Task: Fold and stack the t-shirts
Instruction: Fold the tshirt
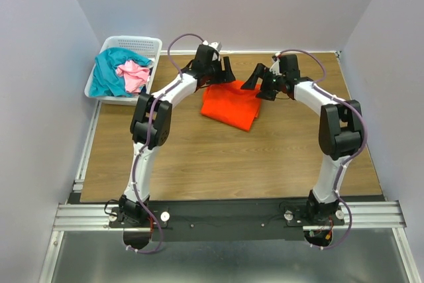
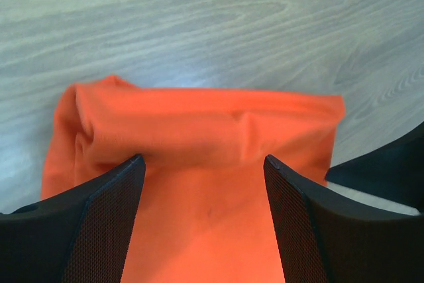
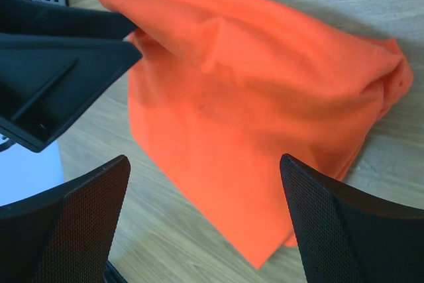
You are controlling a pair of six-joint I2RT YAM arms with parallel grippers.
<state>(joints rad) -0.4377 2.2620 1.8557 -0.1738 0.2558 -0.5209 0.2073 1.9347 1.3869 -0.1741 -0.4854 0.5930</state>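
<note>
From above, the far edge of the orange t-shirt (image 1: 232,105) is covered by both my pairs of fingers, so I cannot see how that edge lies. The shirt is folded into a compact bundle, with its collar and sleeves tucked somewhere I cannot make out. It lies on the bench (image 1: 232,157) near the far edge, about midway between the left and right edges. My left fingers (image 2: 99,223) stand wide apart over it, tips at a raised fold running across the cloth. Orange fabric shows between them, but I cannot tell whether the tips touch it. The lower part of the shirt is cut off by the bottom of my left wrist view. My right fingers (image 3: 66,226) are spread as wide as they go, hovering above the shirt's right side and holding nothing. In that view one dark left finger crosses over the shirt's upper left part and hides some cloth. The teal t-shirt (image 1: 109,74) and the pink t-shirt (image 1: 134,74) sit crumpled in the white basket (image 1: 142,41) at the far left corner of the bench. The pink one lies on top of the teal, so much of the teal is hidden, and neither shirt's shape is readable. By count: three t-shirts, one of each colour, one basket, and two pairs of fingers
</note>
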